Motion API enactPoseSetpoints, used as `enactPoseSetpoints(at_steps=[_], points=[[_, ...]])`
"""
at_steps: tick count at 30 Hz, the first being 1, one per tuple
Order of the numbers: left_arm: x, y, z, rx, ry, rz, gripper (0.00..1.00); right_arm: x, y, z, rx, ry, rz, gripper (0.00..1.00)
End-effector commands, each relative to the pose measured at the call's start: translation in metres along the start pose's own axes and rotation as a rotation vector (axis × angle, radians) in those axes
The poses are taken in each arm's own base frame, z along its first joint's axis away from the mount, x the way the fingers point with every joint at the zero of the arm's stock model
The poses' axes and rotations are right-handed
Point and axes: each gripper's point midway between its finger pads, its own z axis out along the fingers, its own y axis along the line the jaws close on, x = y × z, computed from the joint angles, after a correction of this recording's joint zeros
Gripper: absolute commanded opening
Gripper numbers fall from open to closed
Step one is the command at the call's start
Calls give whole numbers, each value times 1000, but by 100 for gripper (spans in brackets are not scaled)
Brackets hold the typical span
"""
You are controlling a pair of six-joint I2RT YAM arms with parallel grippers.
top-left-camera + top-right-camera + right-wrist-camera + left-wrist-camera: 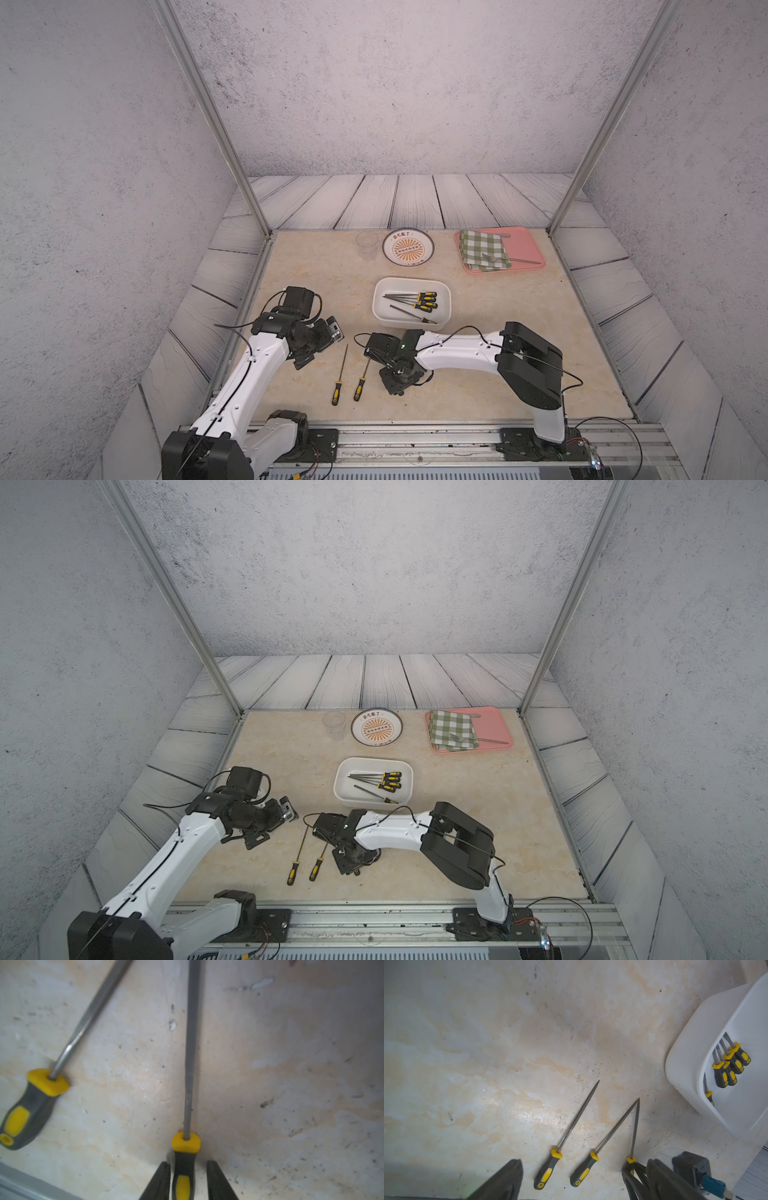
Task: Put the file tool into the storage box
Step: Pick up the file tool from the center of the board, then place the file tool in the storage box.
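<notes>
Lying outside storage box [444,303]: three files [578,1115]

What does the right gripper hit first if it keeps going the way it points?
Probably the tabletop: the right gripper points down with its fingers either side of a file handle lying there, so the tips should touch the surface first. Clearance is hard to judge.

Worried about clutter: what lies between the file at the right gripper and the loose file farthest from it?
One more loose file, lying flat on the table; the left wrist view shows all three side by side.
</notes>
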Motion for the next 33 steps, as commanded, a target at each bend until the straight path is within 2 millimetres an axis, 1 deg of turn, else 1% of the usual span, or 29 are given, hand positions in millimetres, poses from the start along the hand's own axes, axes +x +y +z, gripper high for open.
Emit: enactPoseSetpoints(at_steps=[1,2,4,8,10,12,15,18,19,21,23,25,27,30,33], points=[[-10,-7,-9,6,-15,14,98,5,-11,2,56,12,-16,25],[-10,-8,-9,7,-13,13,99,4,-13,-1,63,2,-25,23],[-11,-9,-10,6,-11,12,98,3,-19,-15,89,-21,-51,20],[-17,-11,-17,0,-31,-1,98,-2,-34,-54,110,-80,-109,19],[-25,-14,-23,4,-70,-4,98,-3,-43,-72,104,-97,-128,19],[-33,-19,-29,18,-103,1,98,-6,-46,-89,70,-120,-171,18],[-44,-30,-36,37,-122,16,99,-17,-52,-117,41,-178,-231,18],[-50,-45,-39,77,-101,60,98,-36,-67,-137,2,-217,-241,17],[-51,-50,-39,91,-84,75,98,-43,-74,-139,-13,-223,-245,17],[-50,-55,-37,98,-57,86,98,-56,-85,-141,-47,-228,-265,17],[-48,-57,-33,113,-36,88,98,-67,-94,-137,-55,-212,-308,17],[-45,-57,-30,121,-25,88,98,-79,-106,-130,-23,-188,-355,14],[-41,-54,-28,121,-16,87,98,-88,-117,-119,-5,-162,-394,13],[-33,-47,-25,114,-2,82,98,-108,-135,-105,32,-154,-423,13],[-24,-38,-21,97,13,81,98,-125,-144,-95,65,-133,-470,13]])
